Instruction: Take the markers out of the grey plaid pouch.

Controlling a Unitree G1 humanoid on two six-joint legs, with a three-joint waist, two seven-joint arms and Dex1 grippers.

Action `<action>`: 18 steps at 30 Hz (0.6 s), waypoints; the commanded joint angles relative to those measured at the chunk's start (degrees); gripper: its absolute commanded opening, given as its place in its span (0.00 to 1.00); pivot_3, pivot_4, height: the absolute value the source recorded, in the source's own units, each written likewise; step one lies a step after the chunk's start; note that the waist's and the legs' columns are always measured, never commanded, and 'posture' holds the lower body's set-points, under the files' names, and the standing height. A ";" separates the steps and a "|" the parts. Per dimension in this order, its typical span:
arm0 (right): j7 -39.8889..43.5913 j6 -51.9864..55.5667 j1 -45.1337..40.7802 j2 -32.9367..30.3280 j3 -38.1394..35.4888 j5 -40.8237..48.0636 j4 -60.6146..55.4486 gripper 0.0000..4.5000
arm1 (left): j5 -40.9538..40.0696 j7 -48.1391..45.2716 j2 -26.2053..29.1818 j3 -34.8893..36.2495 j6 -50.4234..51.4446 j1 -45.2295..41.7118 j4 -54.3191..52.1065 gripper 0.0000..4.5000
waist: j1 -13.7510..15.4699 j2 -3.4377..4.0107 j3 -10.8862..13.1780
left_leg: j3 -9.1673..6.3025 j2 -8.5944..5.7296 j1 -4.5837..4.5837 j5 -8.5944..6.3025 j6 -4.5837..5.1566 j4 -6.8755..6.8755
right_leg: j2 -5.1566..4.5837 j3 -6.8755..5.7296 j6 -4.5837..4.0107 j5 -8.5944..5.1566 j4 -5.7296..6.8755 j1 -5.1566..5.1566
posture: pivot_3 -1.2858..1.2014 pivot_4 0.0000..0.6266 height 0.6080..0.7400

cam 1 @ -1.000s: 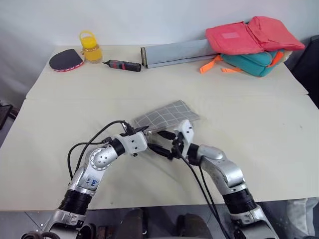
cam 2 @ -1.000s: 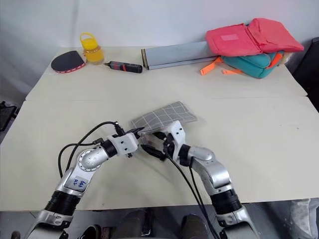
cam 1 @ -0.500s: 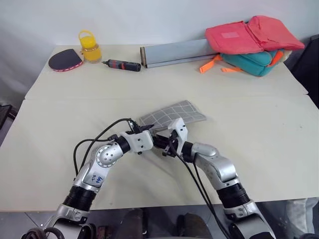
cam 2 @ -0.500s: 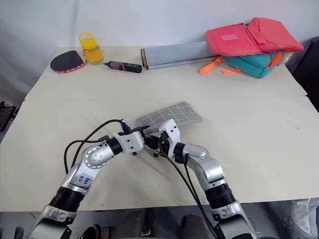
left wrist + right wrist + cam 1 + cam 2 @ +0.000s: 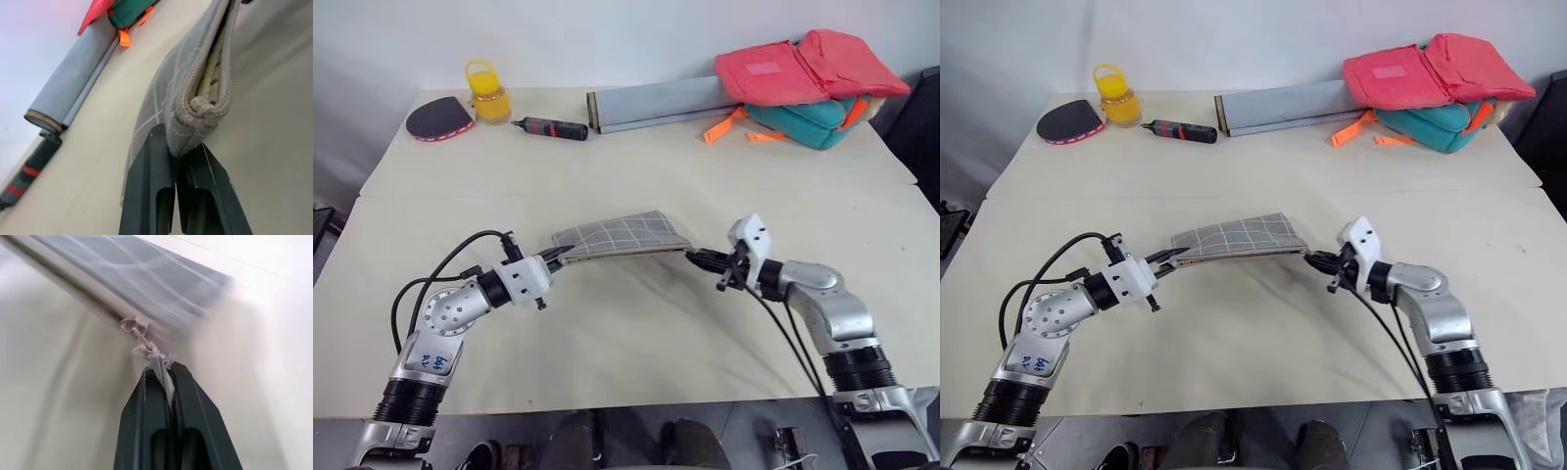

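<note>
The grey plaid pouch [image 5: 622, 235] hangs stretched between my two grippers just above the table [image 5: 636, 323]. My left gripper [image 5: 555, 258] is shut on the pouch's left end [image 5: 195, 127], where the edge gapes a little and shows tan lining. My right gripper [image 5: 693, 257] is shut on the zipper pull [image 5: 146, 345], a short grey tag at the pouch's right end. The markers are hidden.
Along the table's far edge lie a red-rimmed black paddle [image 5: 438, 117], a yellow jar [image 5: 485, 93], a black-and-red screwdriver [image 5: 553, 128] and a grey roll [image 5: 661, 103]. At the far right, a pink bag [image 5: 803, 69] is stacked on a teal bag [image 5: 813, 122].
My right gripper has swept right along the pouch's edge with the zipper pull. The left gripper has drawn the pouch's other end left, and the pouch is now stretched out between them.
</note>
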 commanded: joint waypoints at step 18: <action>8.34 -3.05 -2.15 -6.32 -7.10 5.35 -11.50 0.44 | -4.24 -1.64 -1.97 1.49 1.78 1.51 0.85 0.00 | 0.06 0.00 0.00 | 0.01 0.00 0.00 0.02 0.02 0.01 | 0.00 0.01 0.00 0.00 -0.04 0.03 | 0.52 0.24 1.00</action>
